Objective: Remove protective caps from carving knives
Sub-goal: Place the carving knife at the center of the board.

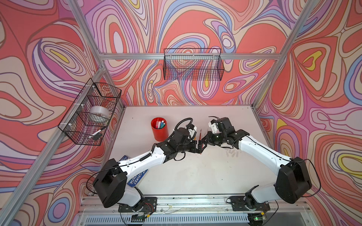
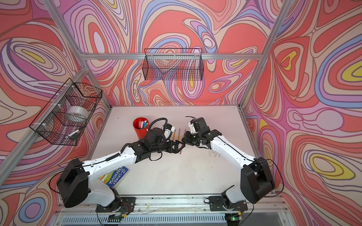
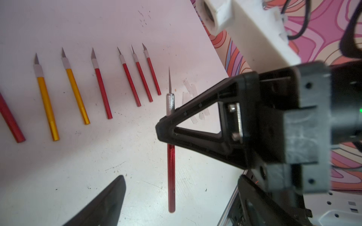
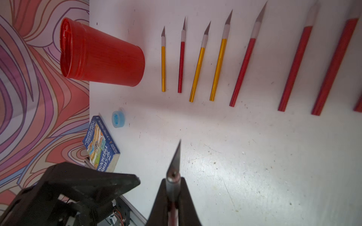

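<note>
the right claw (image 4: 173,183) is pinched tight on a red knife (image 3: 171,172). it grips at the knurled metal collar just behind the bare blade, which juts out past the fingertips. the left claw (image 2: 178,147) is spread. one of its fingers (image 3: 109,199) sits off to the side of the red handle, with bare white table (image 3: 137,156) showing between them, so it touches nothing. in both top views the two claws meet nose to nose, well apart from the red cup (image 4: 101,56), which stands upright with markers (image 1: 159,124) in it.

eight more knives (image 4: 217,68) lie flat in a row that starts just beside the cup and runs away from it: yellow, red, yellow, yellow, then four red (the last is cut off by the frame edge). each has a whitish collar and a grey pointed blade, all aimed the same way as the held one. the held knife is near the end of the row farthest from the cup. several see-through caps (image 3: 191,90) lie loose on the table beside that same far end, off the blades.

a book (image 4: 101,148) and a blue tape roll (image 4: 118,119) lie near the cup, on the side the knife handles point to.
</note>
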### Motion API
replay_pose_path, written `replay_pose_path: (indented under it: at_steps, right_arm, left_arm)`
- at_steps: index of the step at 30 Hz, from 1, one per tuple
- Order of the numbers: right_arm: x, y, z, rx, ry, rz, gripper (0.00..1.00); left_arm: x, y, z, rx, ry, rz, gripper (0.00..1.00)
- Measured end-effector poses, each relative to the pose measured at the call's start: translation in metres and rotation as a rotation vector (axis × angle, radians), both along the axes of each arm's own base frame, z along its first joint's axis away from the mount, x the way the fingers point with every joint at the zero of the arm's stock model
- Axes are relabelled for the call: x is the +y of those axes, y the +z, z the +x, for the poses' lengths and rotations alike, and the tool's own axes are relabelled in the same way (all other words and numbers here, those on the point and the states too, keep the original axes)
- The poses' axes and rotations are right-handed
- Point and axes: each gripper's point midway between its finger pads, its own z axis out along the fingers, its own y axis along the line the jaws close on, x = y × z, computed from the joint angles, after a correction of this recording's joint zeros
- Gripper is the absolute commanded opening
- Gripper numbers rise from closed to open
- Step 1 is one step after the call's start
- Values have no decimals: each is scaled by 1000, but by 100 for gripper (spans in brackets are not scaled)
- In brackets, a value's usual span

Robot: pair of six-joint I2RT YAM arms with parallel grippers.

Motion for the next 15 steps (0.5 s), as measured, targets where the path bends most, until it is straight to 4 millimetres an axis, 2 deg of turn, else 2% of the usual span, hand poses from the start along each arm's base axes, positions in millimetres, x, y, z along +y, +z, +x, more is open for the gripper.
replay_pose_path:
  at_steps: [7,15]
  right_arm:
    - [-24,14,27,-80,-50,-176,0]
    - [-68,-10,53,-21,-128,-284,0]
  left_arm:
    - [27,11,-3,-60,70,22,99]
    - [59,13,-2,-100,157,60,100]
